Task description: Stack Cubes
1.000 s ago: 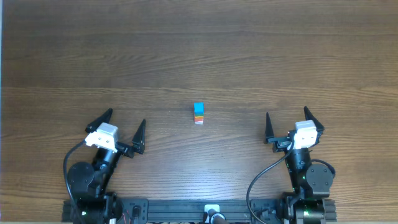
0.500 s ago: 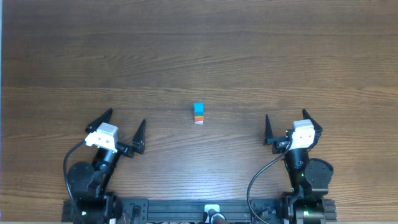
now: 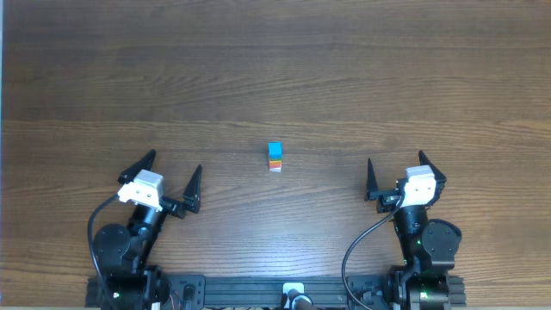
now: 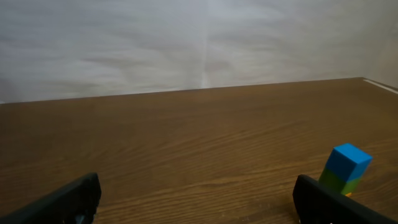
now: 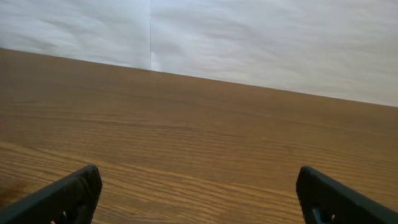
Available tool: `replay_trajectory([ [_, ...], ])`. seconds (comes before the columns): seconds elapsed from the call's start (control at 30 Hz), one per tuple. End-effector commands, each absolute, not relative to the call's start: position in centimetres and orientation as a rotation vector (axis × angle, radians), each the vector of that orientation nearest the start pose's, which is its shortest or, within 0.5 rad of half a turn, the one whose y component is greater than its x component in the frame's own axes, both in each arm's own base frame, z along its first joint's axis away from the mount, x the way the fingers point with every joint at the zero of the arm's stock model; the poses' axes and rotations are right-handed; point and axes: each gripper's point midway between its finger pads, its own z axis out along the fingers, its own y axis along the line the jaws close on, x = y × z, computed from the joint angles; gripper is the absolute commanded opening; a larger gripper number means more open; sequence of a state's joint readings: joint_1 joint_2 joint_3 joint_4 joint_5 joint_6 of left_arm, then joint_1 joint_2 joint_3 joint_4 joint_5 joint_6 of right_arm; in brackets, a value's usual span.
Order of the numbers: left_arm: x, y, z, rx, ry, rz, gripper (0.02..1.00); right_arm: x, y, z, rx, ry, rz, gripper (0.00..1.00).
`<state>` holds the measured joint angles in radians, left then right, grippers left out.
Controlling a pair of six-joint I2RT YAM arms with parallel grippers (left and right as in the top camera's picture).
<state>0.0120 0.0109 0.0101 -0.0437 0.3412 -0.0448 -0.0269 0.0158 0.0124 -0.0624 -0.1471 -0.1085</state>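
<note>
A small stack of cubes (image 3: 275,157) stands upright at the middle of the wooden table (image 3: 275,77), blue on top, then green, orange and red below. In the left wrist view the cube stack (image 4: 344,168) shows its blue and green cubes beside one fingertip. My left gripper (image 3: 172,176) rests open near its base, well to the left of the stack. My right gripper (image 3: 397,176) rests open near its base, well to the right of the stack. Nothing is between either pair of fingers.
A pale wall (image 4: 199,43) rises behind the table's far edge. The arm bases and cables (image 3: 284,293) sit along the near edge.
The right gripper has barely moved in the top view. The left arm and the stack have not moved.
</note>
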Motion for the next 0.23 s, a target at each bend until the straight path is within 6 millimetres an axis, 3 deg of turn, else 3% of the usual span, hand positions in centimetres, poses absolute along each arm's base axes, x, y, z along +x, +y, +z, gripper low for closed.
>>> replay_trajectory([
  [0.03,23.65,-5.76,16.45,0.239,1.604,-0.304,0.998,24.55,1.86,15.8,-0.181,1.63,0.01,0.991],
  [0.23,23.65,-5.76,16.45,0.239,1.604,-0.304,1.0,24.55,1.86,15.8,-0.181,1.63,0.01,0.991],
])
